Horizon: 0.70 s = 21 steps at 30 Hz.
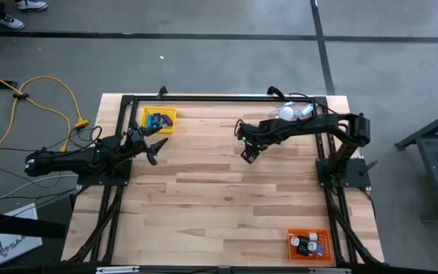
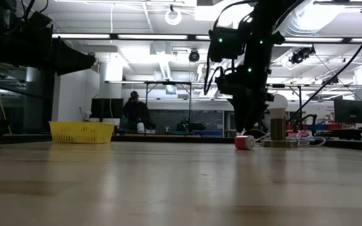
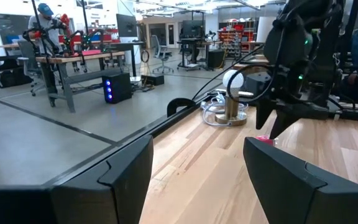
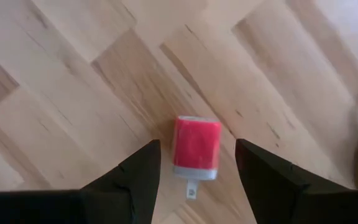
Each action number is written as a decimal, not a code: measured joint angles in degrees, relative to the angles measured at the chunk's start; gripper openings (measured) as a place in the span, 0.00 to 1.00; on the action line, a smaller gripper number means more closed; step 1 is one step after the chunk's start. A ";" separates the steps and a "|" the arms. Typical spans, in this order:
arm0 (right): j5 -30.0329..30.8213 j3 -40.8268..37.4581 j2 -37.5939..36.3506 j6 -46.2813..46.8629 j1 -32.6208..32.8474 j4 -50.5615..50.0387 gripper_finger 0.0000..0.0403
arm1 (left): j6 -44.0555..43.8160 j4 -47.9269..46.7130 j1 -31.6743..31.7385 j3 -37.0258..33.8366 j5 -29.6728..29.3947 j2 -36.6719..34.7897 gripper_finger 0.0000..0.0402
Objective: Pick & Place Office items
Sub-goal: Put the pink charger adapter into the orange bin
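Observation:
A small red office item with a white end (image 4: 196,148) lies flat on the wooden table, also seen in the low view (image 2: 244,142). My right gripper (image 4: 196,163) hangs just above it, pointing steeply down, open, one finger on either side and clear of it; from above it shows near the table's middle (image 1: 247,155). Resting level at the table's left side is my left gripper (image 1: 153,147), open and empty (image 3: 197,158), next to the yellow tray (image 1: 158,119), which holds blue pieces.
An orange tray (image 1: 309,244) with black and white bits sits at the near right corner. A white ball-shaped object on a stand with a clear tangle (image 1: 289,113) stands at the far right, close behind my right arm. A black frame (image 1: 219,97) runs round the table.

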 joint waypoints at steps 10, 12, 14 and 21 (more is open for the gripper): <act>-2.21 0.01 1.77 -0.46 -1.07 1.32 0.48 | 0.02 -0.02 0.02 0.02 0.00 0.00 0.60; -2.24 0.01 1.77 -0.05 -1.05 1.17 0.48 | 0.01 -0.01 0.02 0.02 -0.01 -0.01 0.60; -2.38 0.01 1.77 0.69 -1.04 0.85 0.48 | 0.02 -0.02 0.00 0.01 0.00 -0.01 0.60; -2.80 0.01 4.47 1.16 -0.89 0.99 0.48 | 0.02 0.00 0.02 0.02 0.00 -0.02 0.60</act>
